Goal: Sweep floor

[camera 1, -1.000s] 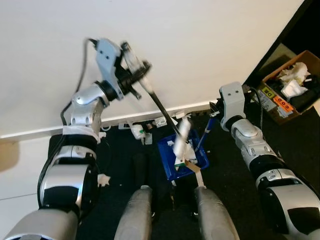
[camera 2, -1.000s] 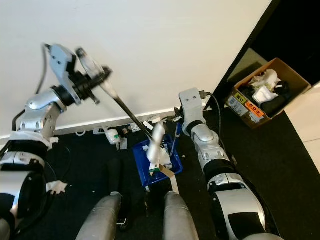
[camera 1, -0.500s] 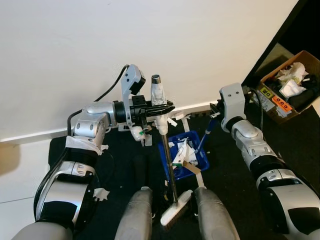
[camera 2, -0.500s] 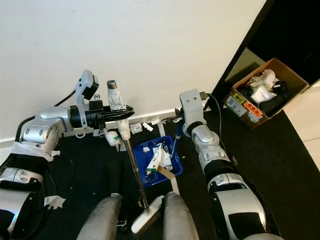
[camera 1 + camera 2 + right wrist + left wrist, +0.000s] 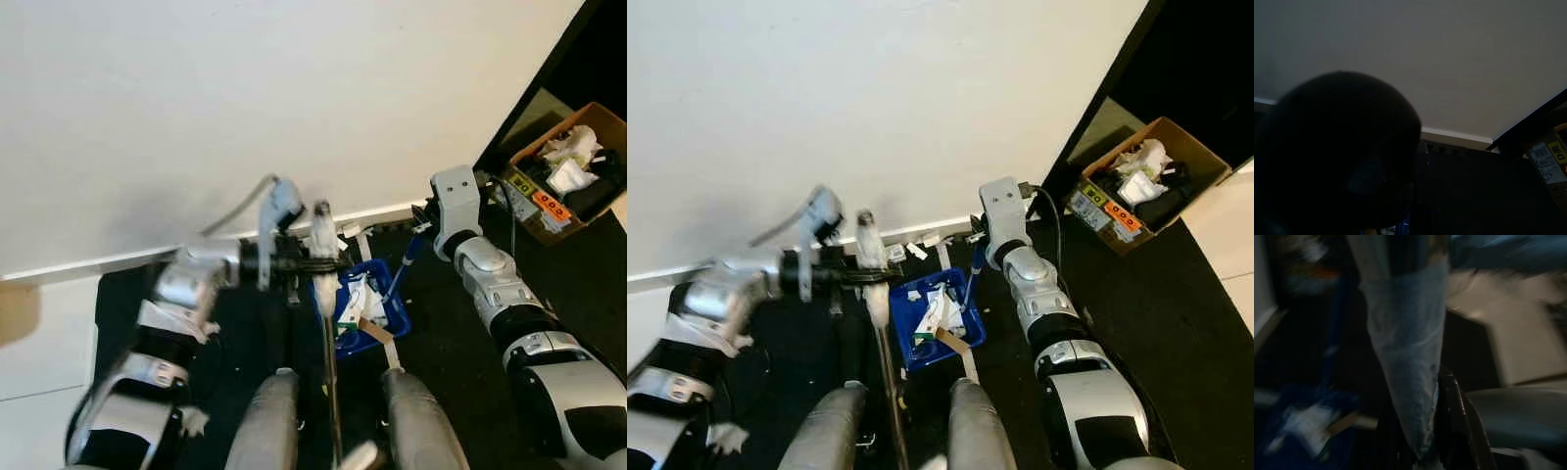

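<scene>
My left gripper [image 5: 306, 262] is shut on the broom's handle [image 5: 326, 333], which stands nearly upright in front of me. The handle's pale taped top [image 5: 1405, 357] shows in the left wrist view. The brush head [image 5: 359, 456] lies low between my legs. A blue dustpan [image 5: 397, 315] sits on the black mat just right of the handle, with paper scraps [image 5: 355, 299] in it. Its blue stick handle [image 5: 402, 269] rises to my right gripper [image 5: 421, 223], which is shut on it near the wall. The left arm is blurred.
A cardboard box [image 5: 573, 162] of rubbish stands at the far right by a dark doorway. White scraps [image 5: 349, 231] lie along the baseboard. My two legs [image 5: 269, 421] flank the broom. Pale floor [image 5: 39, 352] borders the mat on the left.
The left arm came down from high by the wall. The broom swung from a raised slant to upright, and its brush head dropped from over the dustpan to between my legs. The right arm held still.
</scene>
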Tool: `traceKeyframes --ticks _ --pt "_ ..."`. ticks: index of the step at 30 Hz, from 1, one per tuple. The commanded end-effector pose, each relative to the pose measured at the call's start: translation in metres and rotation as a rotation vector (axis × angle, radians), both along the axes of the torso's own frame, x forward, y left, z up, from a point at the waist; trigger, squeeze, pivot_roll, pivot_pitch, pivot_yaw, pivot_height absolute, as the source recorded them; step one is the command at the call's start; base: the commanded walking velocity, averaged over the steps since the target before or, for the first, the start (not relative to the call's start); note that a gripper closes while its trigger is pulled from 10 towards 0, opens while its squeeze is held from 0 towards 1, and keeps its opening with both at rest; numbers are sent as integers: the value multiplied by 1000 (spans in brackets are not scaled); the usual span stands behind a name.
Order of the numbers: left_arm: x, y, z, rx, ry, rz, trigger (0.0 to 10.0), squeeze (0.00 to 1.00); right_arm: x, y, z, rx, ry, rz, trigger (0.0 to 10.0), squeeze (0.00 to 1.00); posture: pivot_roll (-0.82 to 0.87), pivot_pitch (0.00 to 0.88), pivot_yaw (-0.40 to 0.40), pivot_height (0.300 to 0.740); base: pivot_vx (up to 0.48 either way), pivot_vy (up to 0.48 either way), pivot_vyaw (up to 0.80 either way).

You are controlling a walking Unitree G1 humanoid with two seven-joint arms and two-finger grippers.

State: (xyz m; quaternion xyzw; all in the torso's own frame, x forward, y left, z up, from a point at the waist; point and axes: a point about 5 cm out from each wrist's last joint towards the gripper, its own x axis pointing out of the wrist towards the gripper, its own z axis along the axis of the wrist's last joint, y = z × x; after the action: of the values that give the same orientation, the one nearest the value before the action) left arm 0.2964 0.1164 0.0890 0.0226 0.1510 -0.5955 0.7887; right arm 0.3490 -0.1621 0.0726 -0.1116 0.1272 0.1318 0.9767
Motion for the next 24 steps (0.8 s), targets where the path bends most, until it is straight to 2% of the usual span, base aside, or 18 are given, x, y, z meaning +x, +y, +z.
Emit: traceKeyframes --ticks 1,3,5,10,14,18,22,24 --pt "8 1 6 32 -135 66 10000 0 -12 -5 -21 -39 95 -5 10000 0 3 146 -1 740 0 0 0" --pt "14 3 5 76 -195 145 10000 0 -12 -6 -21 -40 93 -6 10000 0 -1 146 -1 740 0 0 0" --pt "14 3 5 83 -190 145 10000 0 -11 -6 -20 -40 92 -7 10000 0 -1 146 -1 740 0 0 0" --pt "22 10 12 128 -263 210 10000 0 -11 -7 -20 -41 91 -8 10000 0 1 146 -1 740 0 0 0" --pt "40 25 23 145 -381 351 10000 0 -11 -6 -20 -41 91 -7 10000 0 3 147 -3 740 0 0 0" --pt "48 40 27 212 -430 436 10000 0 -11 -6 -20 -40 92 -6 10000 0 3 147 -2 740 0 0 0" --pt "52 49 30 243 -453 479 10000 0 -11 -6 -20 -40 91 -6 10000 0 2 146 -2 740 0 0 0" --pt "55 60 35 249 -470 522 10000 0 -11 -6 -20 -40 89 -6 10000 0 2 145 -3 740 0 0 0"
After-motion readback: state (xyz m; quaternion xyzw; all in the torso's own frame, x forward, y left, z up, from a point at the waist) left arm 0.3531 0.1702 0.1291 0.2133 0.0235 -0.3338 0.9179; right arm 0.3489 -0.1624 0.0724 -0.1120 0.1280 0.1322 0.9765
